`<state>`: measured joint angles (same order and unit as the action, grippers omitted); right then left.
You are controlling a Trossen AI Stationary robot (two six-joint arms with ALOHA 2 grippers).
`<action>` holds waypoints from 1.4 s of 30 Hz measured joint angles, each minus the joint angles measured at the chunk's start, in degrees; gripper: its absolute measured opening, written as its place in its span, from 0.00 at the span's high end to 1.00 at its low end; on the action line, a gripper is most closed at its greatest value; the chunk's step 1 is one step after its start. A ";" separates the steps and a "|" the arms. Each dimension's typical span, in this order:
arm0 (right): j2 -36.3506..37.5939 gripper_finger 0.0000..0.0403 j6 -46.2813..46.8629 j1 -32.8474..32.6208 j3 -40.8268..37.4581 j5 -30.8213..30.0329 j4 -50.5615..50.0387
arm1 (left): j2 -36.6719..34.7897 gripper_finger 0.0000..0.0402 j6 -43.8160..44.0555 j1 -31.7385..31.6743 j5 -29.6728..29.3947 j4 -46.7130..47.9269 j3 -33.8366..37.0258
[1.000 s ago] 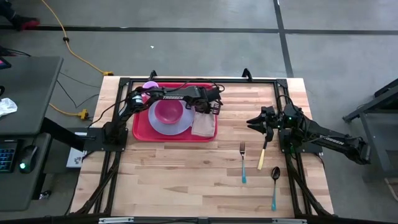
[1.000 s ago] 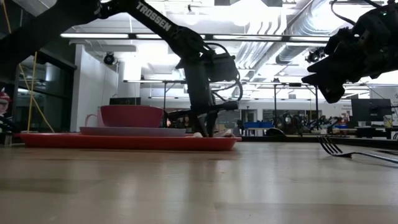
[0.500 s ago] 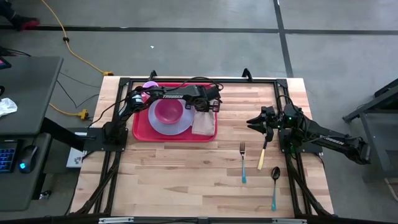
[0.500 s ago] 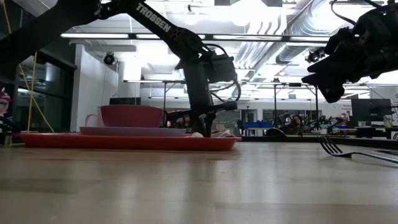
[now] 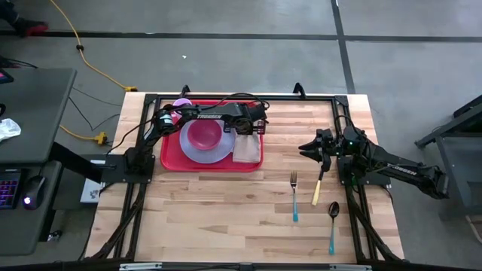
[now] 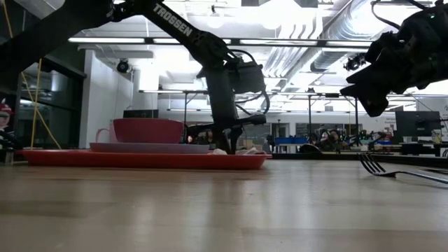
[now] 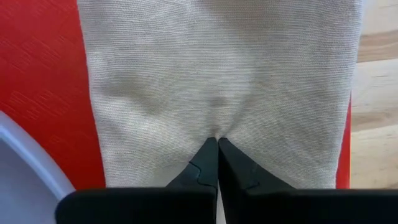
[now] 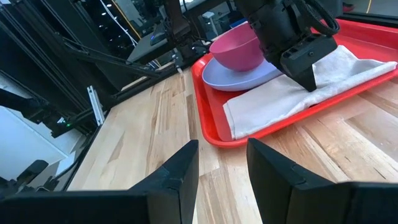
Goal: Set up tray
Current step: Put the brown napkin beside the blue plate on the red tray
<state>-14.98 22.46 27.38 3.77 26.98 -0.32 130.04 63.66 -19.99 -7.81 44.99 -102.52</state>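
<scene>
The red tray [image 5: 170,154] lies on the far left part of the table. On it rest a lavender plate [image 5: 215,153] with a pink bowl [image 5: 203,134] and, along its right side, a beige napkin [image 5: 246,150]. A pink cup [image 5: 181,104] stands at the tray's far left corner. My left gripper [image 7: 217,142] stands over the napkin's far end [image 5: 247,135], shut on the cloth. My right gripper [image 8: 222,163] is open and hangs raised over the table's right side [image 5: 309,147], touching nothing. My left gripper pinches a small pucker [image 7: 216,129] of the napkin's top surface between its two shut fingertips. The fingers come from above, pointing down. Around the pinch the napkin [image 7: 217,68] lies spread flat on the tray [image 7: 43,68]; I cannot tell how many layers are held.
A fork [image 5: 294,197], a knife with a pale handle [image 5: 317,190] and a spoon [image 5: 332,224] lie on the wood right of the tray, near my right arm. Bare wood stretches across the table's near half [image 5: 218,218]. Black frame rails run along the table's sides.
</scene>
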 joint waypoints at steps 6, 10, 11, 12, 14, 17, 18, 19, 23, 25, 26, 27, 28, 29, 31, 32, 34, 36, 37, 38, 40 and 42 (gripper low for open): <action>-0.01 0.72 -0.42 0.00 0.00 0.02 -0.37 | 0.02 0.93 -0.02 0.02 0.28 0.38 -0.33; -0.01 0.72 -0.44 0.00 0.00 0.02 -0.38 | 0.31 0.90 -0.29 0.00 0.15 2.50 -2.21; -0.01 0.72 -0.43 0.00 0.00 0.02 -0.37 | 0.33 0.90 -0.42 0.00 -0.37 3.37 -2.70; -0.02 0.72 -0.44 0.00 0.00 0.02 -0.39 | 0.34 0.90 -0.51 0.00 -0.91 4.34 -3.30; -0.01 0.72 -0.44 0.00 0.00 0.12 -0.37 | 0.33 0.89 -0.93 0.00 -1.95 5.79 -4.47; -0.02 0.72 -0.42 0.00 0.00 0.17 -0.37 | 0.33 0.89 -1.86 0.00 -2.05 6.65 -5.39; -0.01 0.72 -0.44 0.00 0.00 0.18 -0.37 | 0.33 0.89 -1.90 0.02 -2.05 6.57 -5.62; 0.00 0.72 -0.44 0.00 0.00 0.18 -0.37 | 0.33 0.89 -1.91 0.02 -2.05 6.54 -5.87; 0.00 0.72 -0.44 0.00 0.00 0.20 -0.37 | 0.31 0.89 -1.91 0.02 -2.00 6.19 -6.29; -0.01 0.72 -0.44 0.00 0.00 0.22 -0.37 | 0.31 0.89 -1.91 0.02 -1.94 6.31 -6.29; 0.00 0.72 -0.44 0.00 0.00 0.22 -0.37 | 0.31 0.89 -1.91 0.04 -1.68 6.32 -6.29; 0.00 0.72 -0.42 0.00 0.00 0.25 -0.37 | 0.31 0.89 -1.89 0.04 -1.39 6.29 -6.29; -0.02 0.72 -0.43 0.00 0.00 0.28 -0.37 | 0.31 0.89 -1.88 0.04 -1.12 6.29 -6.29; 0.00 0.72 -0.43 0.00 0.00 0.31 -0.37 | 0.31 0.89 -1.90 0.04 -0.86 6.29 -6.29; 0.00 0.72 -0.43 0.00 0.00 0.44 -0.37 | 0.25 0.89 -1.90 0.07 -0.83 6.26 -6.31; 0.00 0.72 -0.44 0.00 0.00 0.44 -0.37 | 0.22 0.89 -1.88 0.07 -0.83 6.25 -6.32; -0.02 0.72 -0.42 0.00 0.00 0.44 -0.37 | 0.20 0.89 -1.88 0.07 -0.67 6.23 -6.34; -0.02 0.72 -0.42 0.00 0.00 0.45 -0.37 | 0.20 0.89 -1.88 0.07 -0.34 6.22 -6.34; -0.02 0.72 -0.42 0.00 0.00 0.45 -0.37 | 0.20 0.89 -1.88 0.07 -0.13 6.22 -6.34; -0.01 0.72 -0.43 0.00 0.00 0.45 -0.37 | 0.17 0.89 -1.91 0.07 0.06 6.22 -6.34; -0.02 0.72 -0.42 0.00 0.00 0.46 -0.37 | 0.15 0.89 -2.22 0.07 0.20 6.21 -6.34; 0.00 0.72 -0.42 0.00 0.00 0.45 -0.37 | 0.11 0.89 -2.43 0.07 0.22 6.19 -6.34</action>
<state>-14.99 22.04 27.38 3.77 27.43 -0.69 130.15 61.23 -19.92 -7.60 51.18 -108.86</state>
